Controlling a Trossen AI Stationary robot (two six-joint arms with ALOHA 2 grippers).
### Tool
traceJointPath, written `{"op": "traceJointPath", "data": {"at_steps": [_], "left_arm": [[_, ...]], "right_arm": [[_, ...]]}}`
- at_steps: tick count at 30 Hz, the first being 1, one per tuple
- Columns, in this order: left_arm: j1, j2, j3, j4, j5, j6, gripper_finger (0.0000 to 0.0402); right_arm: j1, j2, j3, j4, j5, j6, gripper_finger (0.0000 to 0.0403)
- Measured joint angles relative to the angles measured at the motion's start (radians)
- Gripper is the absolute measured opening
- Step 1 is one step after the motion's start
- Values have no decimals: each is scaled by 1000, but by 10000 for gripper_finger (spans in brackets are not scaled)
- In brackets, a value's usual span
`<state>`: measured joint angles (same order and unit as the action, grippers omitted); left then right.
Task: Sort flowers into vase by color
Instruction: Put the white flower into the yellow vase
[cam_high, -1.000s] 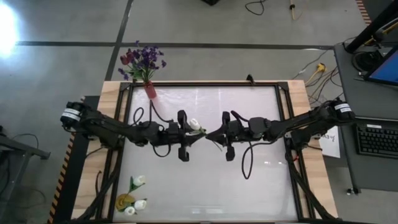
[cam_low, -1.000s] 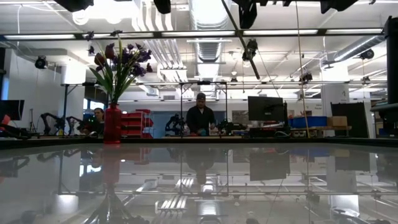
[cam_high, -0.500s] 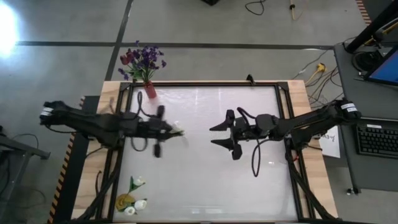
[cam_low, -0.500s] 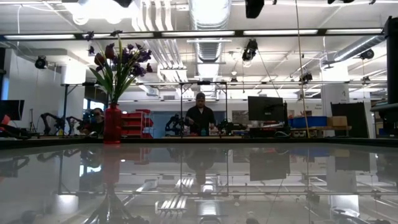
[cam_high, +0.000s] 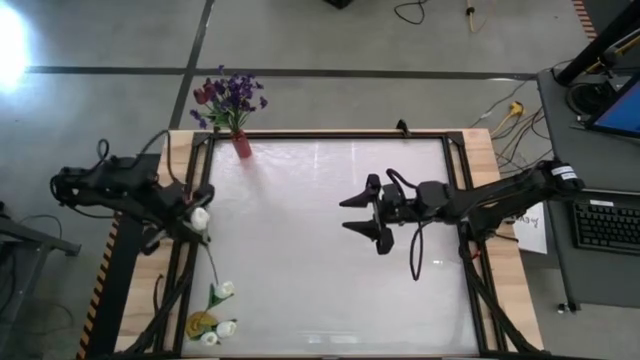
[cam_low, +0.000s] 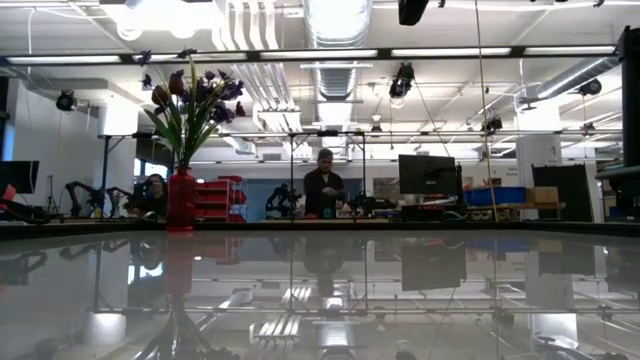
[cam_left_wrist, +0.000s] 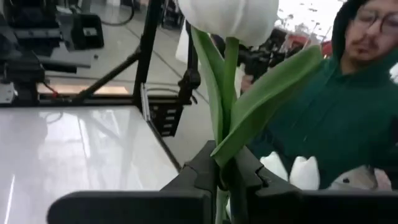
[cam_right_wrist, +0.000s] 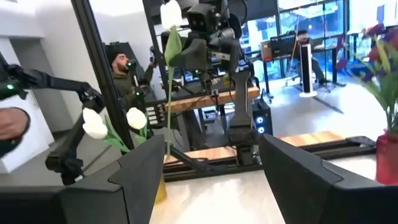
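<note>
Left end effector (cam_left_wrist: 225, 177) clenched on a white tulip (cam_left_wrist: 231, 18) stem at the tabletop's (cam_high: 320, 290) left edge. Right end effector (cam_high: 364, 211) released, empty, mid-tabletop.

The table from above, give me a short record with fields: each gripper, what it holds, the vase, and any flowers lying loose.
left gripper: at the table's left edge, shut on a white tulip by its stem
right gripper: over the table's middle right, open, holding nothing
vase: red, at the far left corner, holding purple blossoms and a dark red tulip
loose flowers: none; the white tulip buds at the near left corner stand in a yellow vase
person: in a green hoodie, beside the table in the left wrist view
</note>
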<state>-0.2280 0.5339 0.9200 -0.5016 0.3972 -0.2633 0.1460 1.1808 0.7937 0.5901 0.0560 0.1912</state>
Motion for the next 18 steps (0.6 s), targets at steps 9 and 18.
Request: {"op": "traceJointPath", "data": {"at_steps": [9,18], "left_arm": [[-41,-73,-83,19,113,-74,0],[-164,-151,-242,120,135,-108,0]], "right_arm": [[60,7,0,37,53,45,242],[96,7,46,43,129,44,240]]}}
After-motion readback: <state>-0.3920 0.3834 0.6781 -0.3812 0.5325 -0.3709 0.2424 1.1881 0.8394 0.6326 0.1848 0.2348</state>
